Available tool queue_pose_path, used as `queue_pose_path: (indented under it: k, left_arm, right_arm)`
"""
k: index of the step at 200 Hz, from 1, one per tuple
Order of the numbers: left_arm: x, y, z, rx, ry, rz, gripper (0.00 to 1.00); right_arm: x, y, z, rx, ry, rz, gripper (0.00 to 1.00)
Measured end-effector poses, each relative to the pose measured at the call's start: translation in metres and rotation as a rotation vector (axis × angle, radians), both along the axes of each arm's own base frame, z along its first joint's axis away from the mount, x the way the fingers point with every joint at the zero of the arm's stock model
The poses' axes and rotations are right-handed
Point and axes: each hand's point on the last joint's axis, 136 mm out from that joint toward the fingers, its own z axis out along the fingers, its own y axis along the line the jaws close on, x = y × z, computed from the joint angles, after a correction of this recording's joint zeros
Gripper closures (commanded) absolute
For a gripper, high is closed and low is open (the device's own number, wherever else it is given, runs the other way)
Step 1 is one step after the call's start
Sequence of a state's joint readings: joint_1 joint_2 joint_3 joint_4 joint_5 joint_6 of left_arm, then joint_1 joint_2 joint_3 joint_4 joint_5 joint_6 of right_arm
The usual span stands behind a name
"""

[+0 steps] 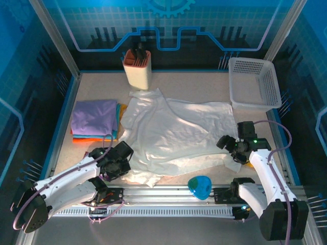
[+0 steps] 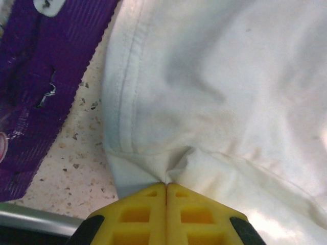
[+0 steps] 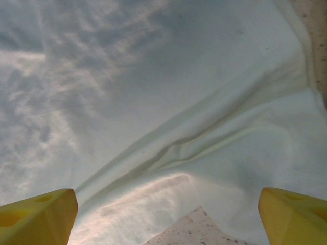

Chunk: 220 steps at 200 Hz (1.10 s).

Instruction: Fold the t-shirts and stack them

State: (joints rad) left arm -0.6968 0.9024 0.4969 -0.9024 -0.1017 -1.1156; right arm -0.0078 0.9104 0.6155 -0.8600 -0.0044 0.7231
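One white t-shirt (image 1: 179,127) lies spread on the table (image 1: 204,87). One folded stack (image 1: 94,117), lavender over orange, sits left of it. The left tool (image 2: 166,188) is clamped tight on the shirt's near-left hem. The right tool (image 3: 164,193) stands wide over its near-right edge, holding nothing.

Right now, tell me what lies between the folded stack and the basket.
The white t-shirt lies spread out between the folded stack and the basket; the top view shows it.
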Motion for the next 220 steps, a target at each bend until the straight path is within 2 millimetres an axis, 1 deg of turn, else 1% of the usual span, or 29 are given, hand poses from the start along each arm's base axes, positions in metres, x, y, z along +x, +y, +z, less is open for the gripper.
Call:
queue_pose_path:
  k: [21, 41, 60, 75, 115, 140, 191, 220]
  left_arm:
    - [0.005, -0.003, 0.016, -0.004, -0.019, -0.018, 1.0]
    - [0.011, -0.007, 0.031, -0.009, -0.042, -0.038, 1.0]
    - [0.018, -0.009, 0.042, -0.013, -0.061, -0.048, 1.0]
    - [0.021, -0.009, 0.047, -0.013, -0.069, -0.054, 1.0]
    - [0.023, -0.002, 0.048, 0.004, -0.064, -0.056, 1.0]
    - [0.025, -0.002, 0.049, 0.003, -0.068, -0.058, 1.0]
    - [0.026, -0.002, 0.051, 0.0, -0.074, -0.071, 1.0]
    - [0.027, -0.003, 0.051, -0.002, -0.077, -0.074, 1.0]
  right_arm:
    - [-0.011, -0.005, -0.009, -0.015, 0.081, -0.027, 0.03]
    - [-0.024, -0.008, -0.019, -0.026, 0.176, -0.053, 0.05]
    - [-0.034, -0.009, -0.024, -0.033, 0.238, -0.076, 0.13]
    - [-0.039, -0.01, -0.025, -0.031, 0.262, -0.101, 0.19]
    - [-0.052, -0.01, -0.035, -0.025, 0.291, -0.145, 0.31]
    - [-0.053, -0.011, -0.038, -0.026, 0.295, -0.162, 0.39]
    - [-0.046, -0.011, -0.047, -0.028, 0.323, -0.172, 0.41]
    - [-0.041, -0.009, -0.053, -0.03, 0.334, -0.175, 0.43]
